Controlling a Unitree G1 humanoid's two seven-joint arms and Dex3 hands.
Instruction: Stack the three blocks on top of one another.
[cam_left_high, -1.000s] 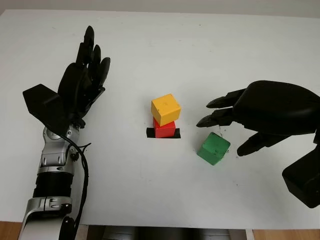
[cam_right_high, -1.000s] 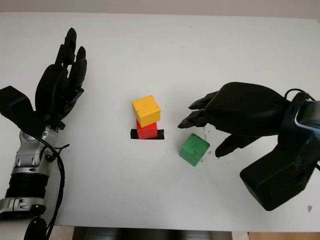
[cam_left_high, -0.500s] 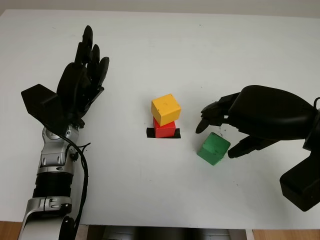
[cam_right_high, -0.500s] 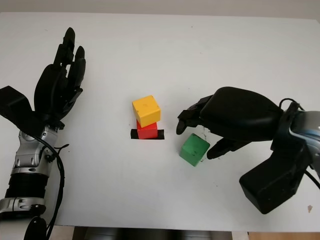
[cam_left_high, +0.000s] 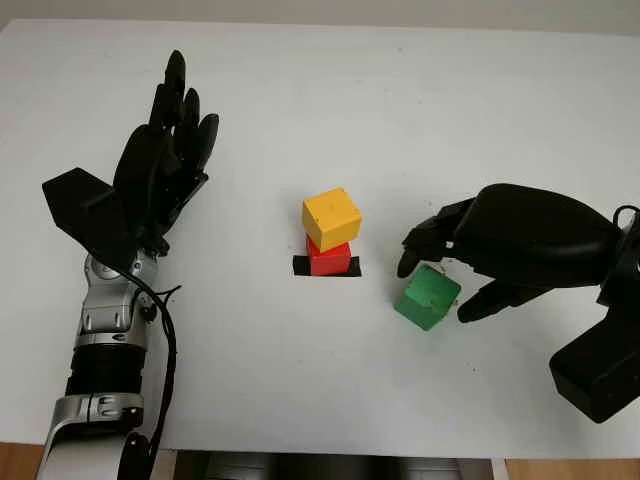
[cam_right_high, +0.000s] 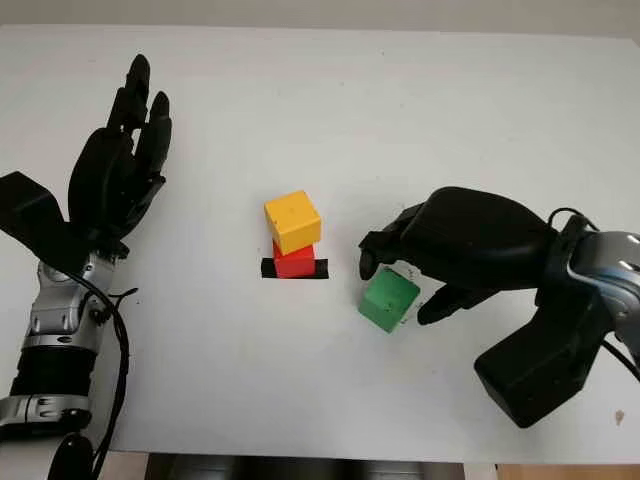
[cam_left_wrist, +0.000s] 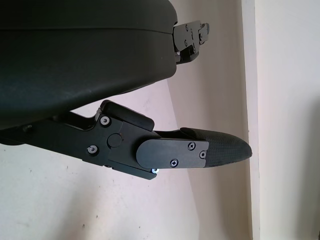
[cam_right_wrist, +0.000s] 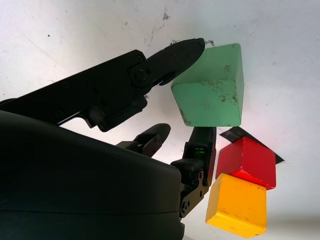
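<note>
- Two of the three blocks look already stacked: the yellow block (cam_left_high: 332, 218) sits on the red block (cam_left_high: 330, 257) at the centre of the left eye frame, turned a little off square from it.
- The red block stands on a strip of black tape (cam_left_high: 326, 267) stuck to the white tabletop (cam_left_high: 400, 100).
- The green block (cam_left_high: 427, 296) is left to go; it lies on the tabletop to the lower right of the stack, near it but not touching.
- So my reading is that about two thirds of the job is done, and what remains is to grasp the green block, lift it and set it on the yellow one.
- The right hand (cam_left_high: 440, 272), at the right of the frame, arches over the green block, curled fingertips by its upper left corner and thumb by its right side.
- In the right wrist view one finger (cam_right_wrist: 180, 52) touches or nearly touches a top corner of the green block, while the others hang beside it; I judge the hand to be straddling the block, not yet pinching it, though contact is hard to call.
- The left hand (cam_left_high: 160, 170) is open and upright at the left of the frame, well apart from all three blocks.
</note>
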